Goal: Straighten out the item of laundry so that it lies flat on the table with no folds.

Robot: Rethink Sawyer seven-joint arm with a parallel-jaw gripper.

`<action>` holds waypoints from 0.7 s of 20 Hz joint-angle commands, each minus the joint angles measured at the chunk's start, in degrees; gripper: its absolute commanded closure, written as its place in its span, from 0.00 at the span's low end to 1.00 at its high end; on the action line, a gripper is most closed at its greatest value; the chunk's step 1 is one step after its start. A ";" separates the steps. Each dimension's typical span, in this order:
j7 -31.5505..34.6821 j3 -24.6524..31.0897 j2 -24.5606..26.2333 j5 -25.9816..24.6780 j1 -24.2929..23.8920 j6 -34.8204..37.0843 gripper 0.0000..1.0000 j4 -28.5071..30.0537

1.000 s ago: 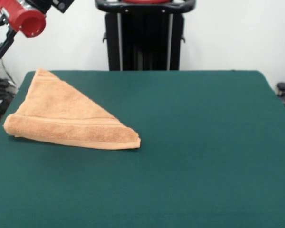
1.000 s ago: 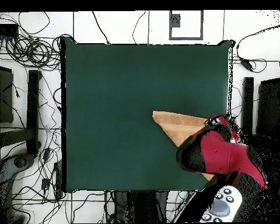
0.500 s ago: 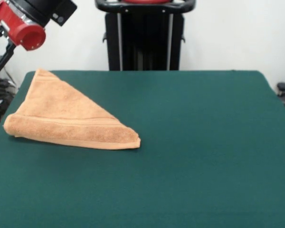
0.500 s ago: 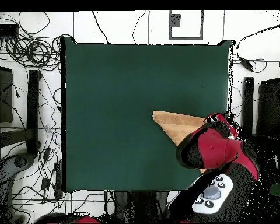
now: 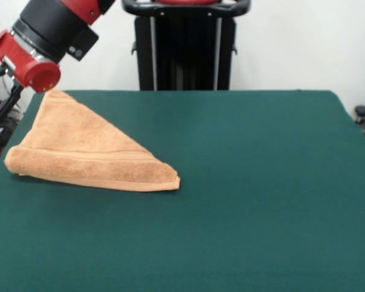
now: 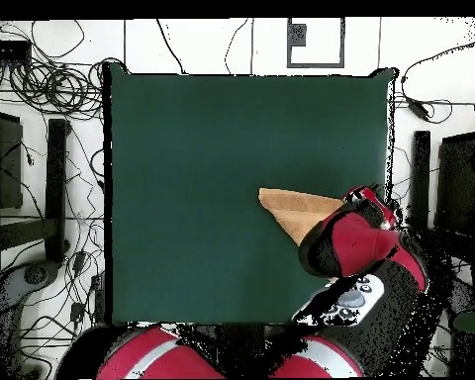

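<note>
Green felt table (image 5: 261,201) filling most of the front view, with a white wall and a black pedestal (image 5: 185,45) behind. Towel (image 5: 88,149) lying folded into a triangle near the table's left edge in the front view, one point reaching toward the far edge, a thick rolled fold at the left corner, a woven band running along the near side. Arm (image 5: 55,27) hanging over the towel's far corner, red and black, its red end cap facing the camera. Gripper (image 6: 375,203) possibly showing in the overhead view past the red wrist, over the towel's edge by the table's right side; impossible to tell whether released or clenched.
</note>
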 commanded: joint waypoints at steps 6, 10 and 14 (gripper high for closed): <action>5.77 1.24 7.93 11.71 2.49 -7.27 0.00 -3.64; 5.57 3.03 7.01 13.29 2.31 -6.24 0.00 -2.81; 6.04 5.54 6.15 14.77 2.01 -5.63 0.00 -1.86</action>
